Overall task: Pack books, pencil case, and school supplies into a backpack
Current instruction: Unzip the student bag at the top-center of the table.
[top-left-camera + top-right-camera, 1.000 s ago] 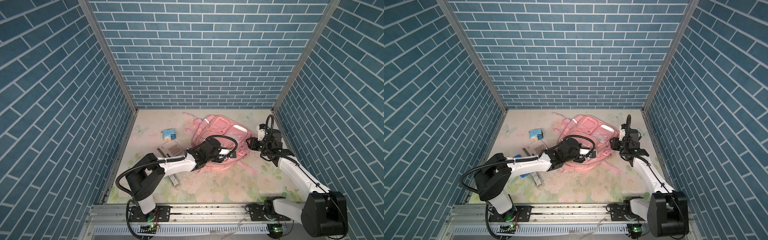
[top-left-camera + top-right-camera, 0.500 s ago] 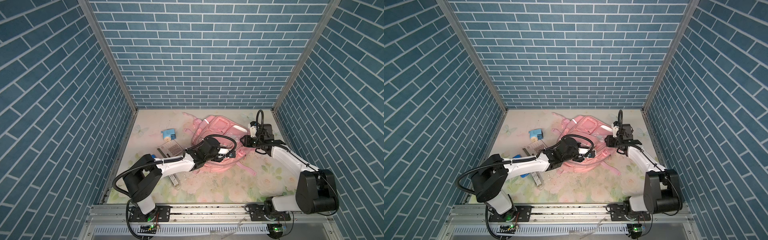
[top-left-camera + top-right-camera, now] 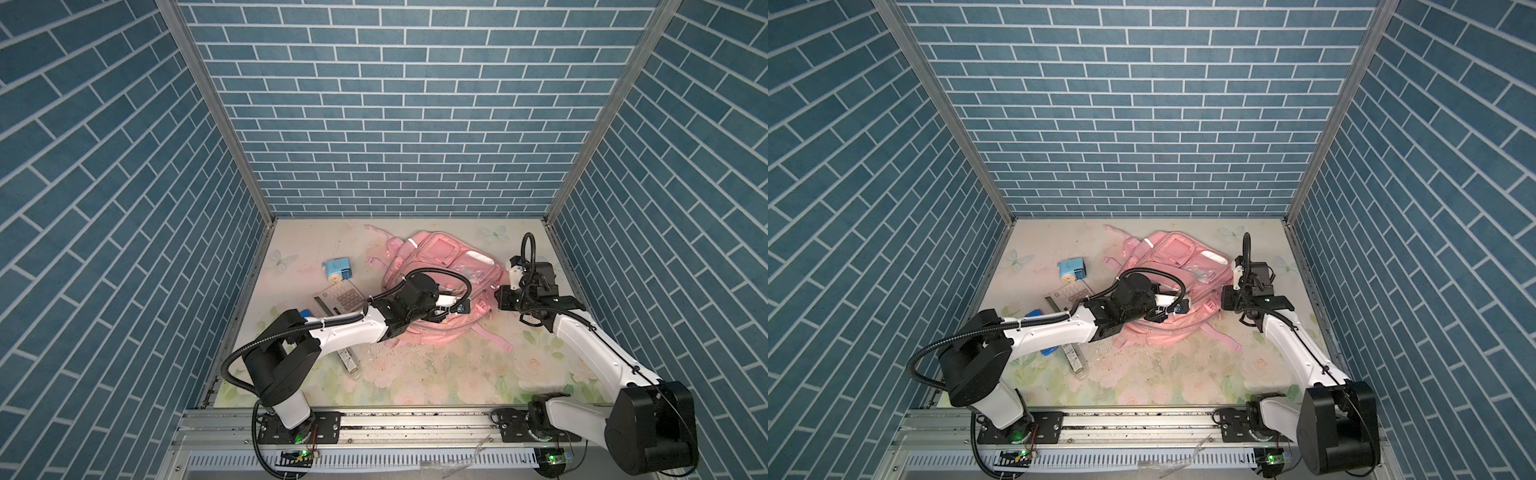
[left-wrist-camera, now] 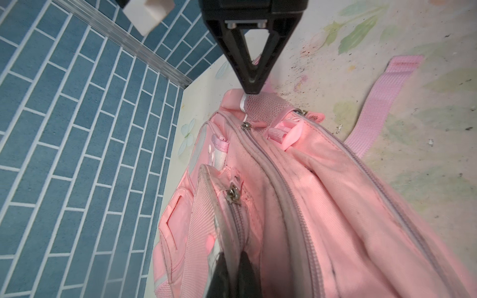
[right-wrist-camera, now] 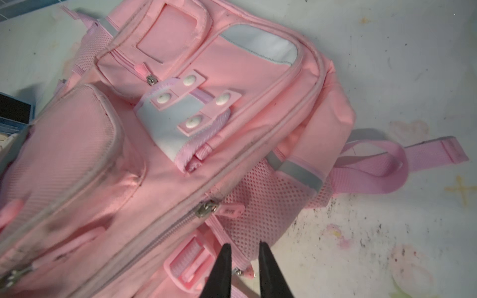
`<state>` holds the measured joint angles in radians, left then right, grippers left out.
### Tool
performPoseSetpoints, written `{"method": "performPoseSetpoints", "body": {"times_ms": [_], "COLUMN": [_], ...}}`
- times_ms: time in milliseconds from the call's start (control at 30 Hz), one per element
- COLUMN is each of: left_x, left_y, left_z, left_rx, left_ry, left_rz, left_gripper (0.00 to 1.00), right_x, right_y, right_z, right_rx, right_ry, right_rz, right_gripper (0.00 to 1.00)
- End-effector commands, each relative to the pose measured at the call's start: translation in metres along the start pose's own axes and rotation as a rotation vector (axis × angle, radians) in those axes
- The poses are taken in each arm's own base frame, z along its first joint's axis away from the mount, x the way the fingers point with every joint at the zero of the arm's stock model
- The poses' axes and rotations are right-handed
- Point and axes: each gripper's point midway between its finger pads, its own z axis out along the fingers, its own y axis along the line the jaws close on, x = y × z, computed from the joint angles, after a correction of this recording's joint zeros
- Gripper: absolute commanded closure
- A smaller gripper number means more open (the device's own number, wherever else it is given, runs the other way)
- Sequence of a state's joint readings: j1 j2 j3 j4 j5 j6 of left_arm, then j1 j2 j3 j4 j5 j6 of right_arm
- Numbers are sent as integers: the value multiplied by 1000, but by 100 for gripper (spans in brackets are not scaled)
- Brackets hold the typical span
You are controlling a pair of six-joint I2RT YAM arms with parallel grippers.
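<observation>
The pink backpack (image 3: pixel 440 266) (image 3: pixel 1177 257) lies flat at the back middle of the mat. My left gripper (image 4: pixel 233 273) (image 3: pixel 439 318) is shut on the rim of a front pocket (image 4: pixel 206 180) of the backpack (image 4: pixel 322 206). My right gripper (image 5: pixel 242 258) (image 3: pixel 497 297) is at the bag's right side, closed down on the hem of the mesh side pocket (image 5: pixel 258 206), with only a narrow gap between its fingers. The light blue pencil sharpener (image 3: pixel 337 270) (image 3: pixel 1071 270) and the white calculator (image 3: pixel 345 299) (image 3: pixel 1073 293) lie left of the bag. The books are out of view.
A clear pen-like tube (image 3: pixel 349 362) lies near my left arm. A blue object (image 3: pixel 1034 314) shows partly under that arm; what it is I cannot tell. Loose pink straps (image 3: pixel 494 336) trail toward the front. Brick walls close in on three sides.
My right gripper has moved toward the front along the backpack's right side and its jaws have narrowed onto the mesh pocket's hem. The left arm has kept its grip and place.
</observation>
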<state>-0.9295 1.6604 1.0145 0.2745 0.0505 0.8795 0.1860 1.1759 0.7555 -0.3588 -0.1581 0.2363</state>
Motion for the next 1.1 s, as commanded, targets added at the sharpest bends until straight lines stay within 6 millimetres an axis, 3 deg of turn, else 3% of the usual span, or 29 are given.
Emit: {"method": "performPoseSetpoints", "body": {"times_ms": [0, 100, 200, 400, 633, 1067], "left_x": [-35, -41, -40, -33, -38, -35], "left_y": [41, 37, 40, 48, 57, 76], "left_z": [-24, -32, -40, -51, -58, -70], "left_rx": [-128, -102, -90, -78, -58, -50], "left_ry": [-132, -182, -216, -262, -341, -383], "left_rz": [18, 23, 19, -7, -38, -32], "left_gripper": [100, 100, 100, 100, 100, 100], "right_x": [4, -9, -16, -8, 5, 2], "right_y": [-3, 17, 27, 53, 60, 71], "right_z": [-4, -4, -1, -9, -14, 3], "right_rx": [6, -103, -168, -325, -380, -488], "right_ry": [5, -70, -144, -264, -386, -294], "right_rz": [-45, -166, -266, -417, -457, -468], "right_gripper": [74, 67, 66, 64, 61, 62]}}
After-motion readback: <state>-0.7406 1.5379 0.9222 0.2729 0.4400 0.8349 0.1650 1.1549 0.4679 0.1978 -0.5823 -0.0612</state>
